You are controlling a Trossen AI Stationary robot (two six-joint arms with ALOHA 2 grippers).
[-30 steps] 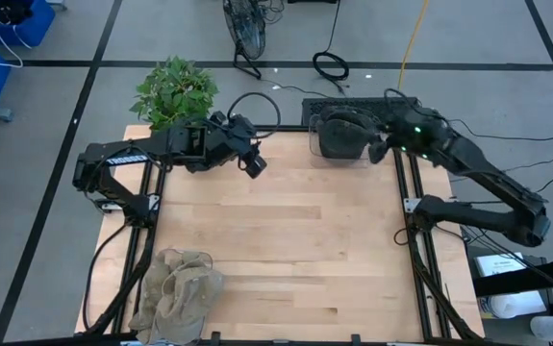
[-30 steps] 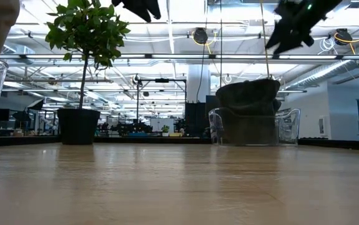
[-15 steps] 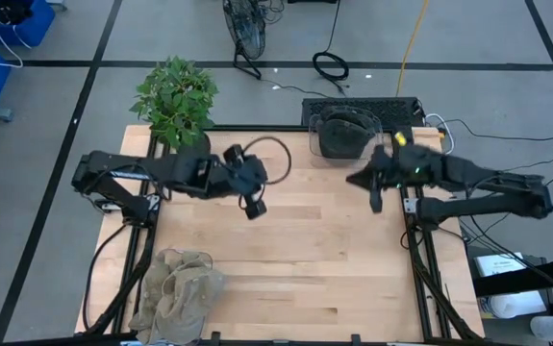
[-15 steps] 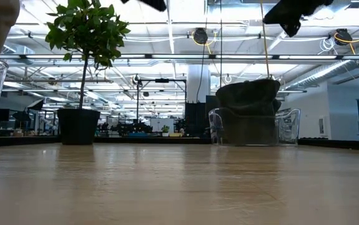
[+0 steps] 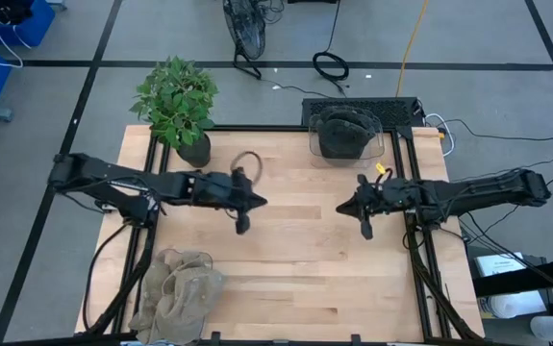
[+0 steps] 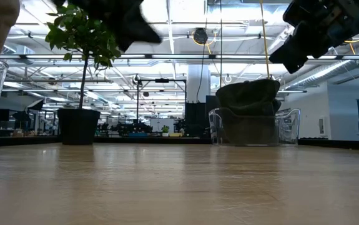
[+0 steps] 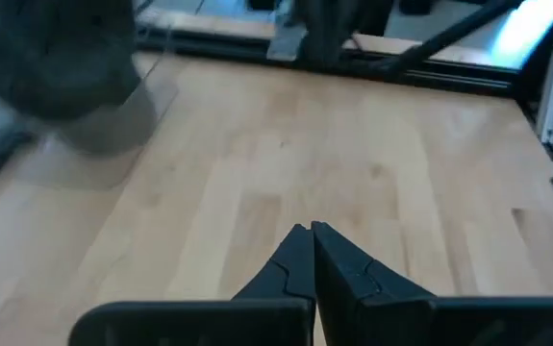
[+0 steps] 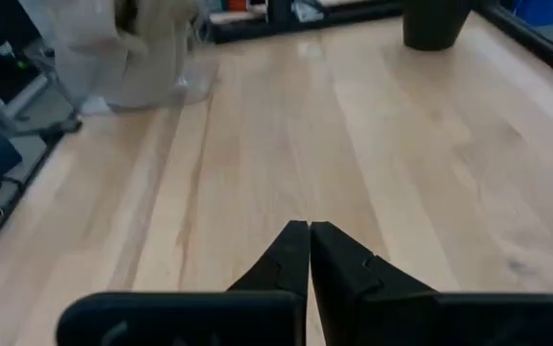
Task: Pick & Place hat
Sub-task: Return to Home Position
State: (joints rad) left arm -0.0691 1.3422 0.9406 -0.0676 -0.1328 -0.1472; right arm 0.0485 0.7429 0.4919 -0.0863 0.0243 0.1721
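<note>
A dark hat point(image 5: 343, 135) sits in a clear bin point(image 5: 377, 146) at the table's far edge; the low view shows the dark hat point(image 6: 248, 97) too. A tan hat point(image 5: 182, 286) lies in another clear bin at the near left corner, and the right wrist view also shows the tan hat point(image 8: 146, 43). My left gripper point(image 5: 260, 203) and my right gripper point(image 5: 341, 209) hover above the middle of the table, pointing at each other. Both are shut on nothing, as the left gripper point(image 7: 311, 231) and right gripper point(image 8: 309, 229) show in their wrist views.
A potted plant point(image 5: 178, 96) stands at the far left corner. Bare wooden tabletop point(image 5: 295, 269) stretches between the two bins. Dark frame rails point(image 5: 420, 259) run along the table's left and right sides.
Both arms have swung from the far edge toward the table's middle and stretched out level. My right gripper has left the space over the dark hat's bin, going toward the near edge. My left gripper has gone toward the near edge as well. The hats have stayed put.
</note>
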